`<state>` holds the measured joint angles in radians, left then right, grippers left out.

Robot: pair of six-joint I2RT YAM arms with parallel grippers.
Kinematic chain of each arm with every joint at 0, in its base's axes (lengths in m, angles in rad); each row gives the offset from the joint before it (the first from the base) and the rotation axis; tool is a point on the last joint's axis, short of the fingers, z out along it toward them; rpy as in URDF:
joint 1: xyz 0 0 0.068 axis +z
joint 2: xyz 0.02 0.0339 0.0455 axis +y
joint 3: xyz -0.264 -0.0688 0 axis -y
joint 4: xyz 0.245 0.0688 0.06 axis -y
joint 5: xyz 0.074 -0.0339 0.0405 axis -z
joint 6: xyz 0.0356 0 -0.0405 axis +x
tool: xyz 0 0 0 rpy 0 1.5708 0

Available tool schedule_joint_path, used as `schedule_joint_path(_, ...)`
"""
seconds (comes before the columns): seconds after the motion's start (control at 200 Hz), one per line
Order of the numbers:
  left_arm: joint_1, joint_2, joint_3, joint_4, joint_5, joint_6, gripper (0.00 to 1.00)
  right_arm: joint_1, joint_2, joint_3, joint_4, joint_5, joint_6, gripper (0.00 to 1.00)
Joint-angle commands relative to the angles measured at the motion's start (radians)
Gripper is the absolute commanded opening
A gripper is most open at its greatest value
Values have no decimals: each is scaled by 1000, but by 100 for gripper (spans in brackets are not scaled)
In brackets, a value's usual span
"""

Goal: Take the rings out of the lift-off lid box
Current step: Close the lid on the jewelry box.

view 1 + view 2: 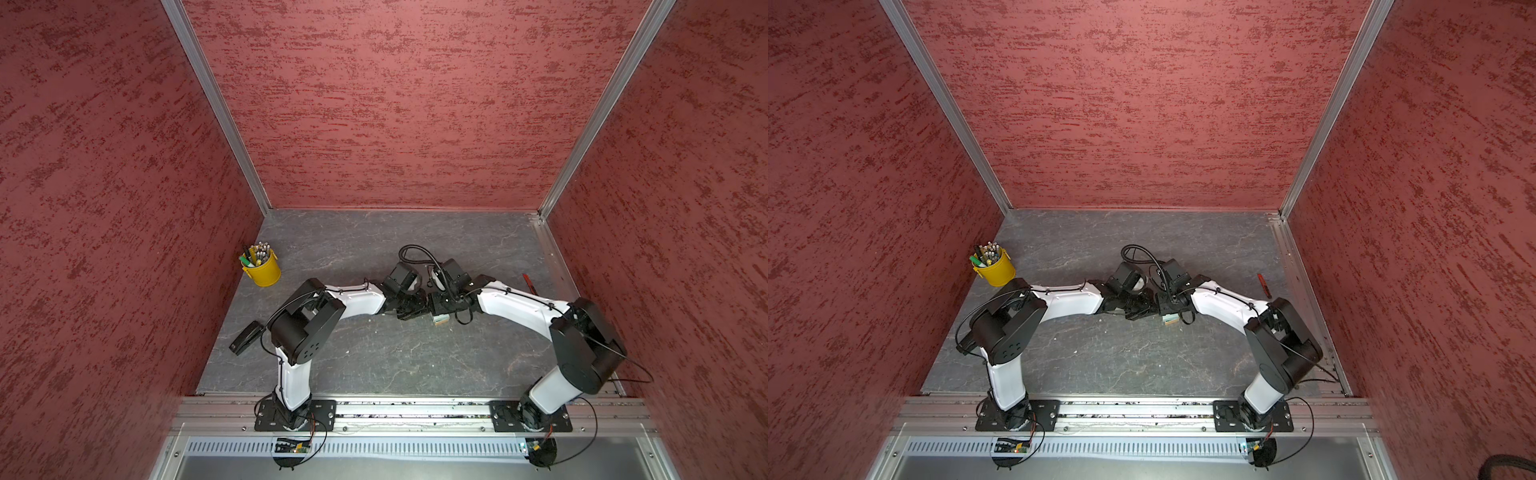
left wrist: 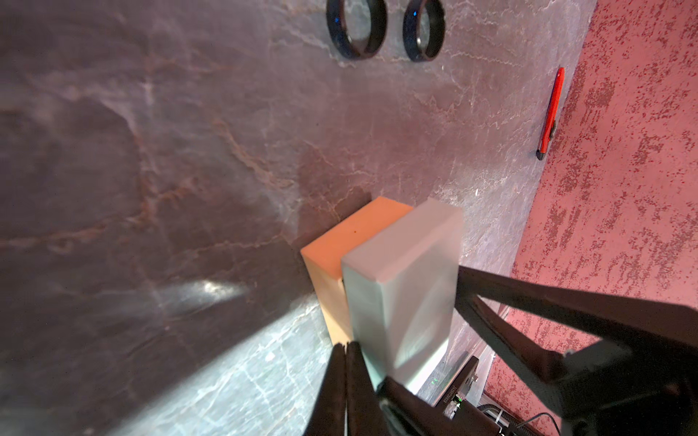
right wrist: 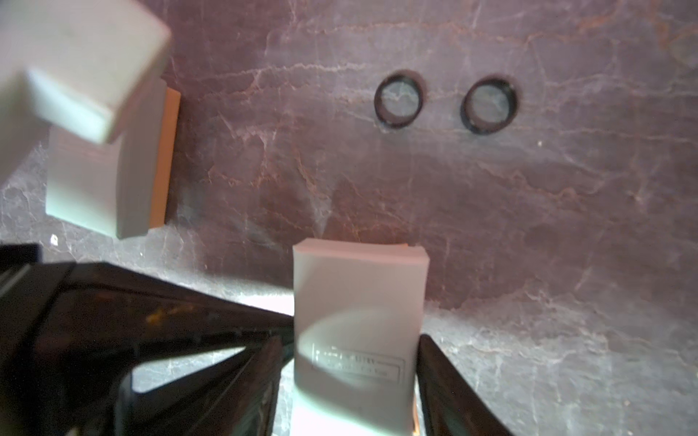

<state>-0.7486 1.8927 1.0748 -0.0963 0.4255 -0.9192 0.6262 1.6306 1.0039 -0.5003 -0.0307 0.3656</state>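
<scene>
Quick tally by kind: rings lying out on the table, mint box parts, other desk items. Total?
Black rings: 2
Mint box parts: 3 (right wrist view, blurred)
Red pen: 1
Yellow pen bucket: 1
Black stapler: 1
Total: 8

1. Red-mottled, rough-textured walls (image 1: 395, 104) enclosed the work cell on three sides.
2. Aluminium corner posts (image 1: 216, 108) joined the panels.
3. A grey, veined stone-look floor (image 1: 374, 365) lay below, with a metal rail (image 1: 415, 409) along its front edge.
</scene>
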Motion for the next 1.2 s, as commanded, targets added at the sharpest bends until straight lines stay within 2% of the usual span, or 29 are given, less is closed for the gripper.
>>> schedule_joint_path(0.0,1,6,14,8,1,20,7,-3,20,40,-23,-13,-8,59)
schedule_joint_path(0.842,2,9,-4,22,1,11,8,3,75,78,-70,-17,-47,57)
schedule_joint_path(1.112,5,12,-3,21,4,11,8,3,70,94,-87,-9,-51,51)
schedule_joint_path(1.192,5,12,-2,18,4,13,8,3,67,95,-90,-20,-49,54)
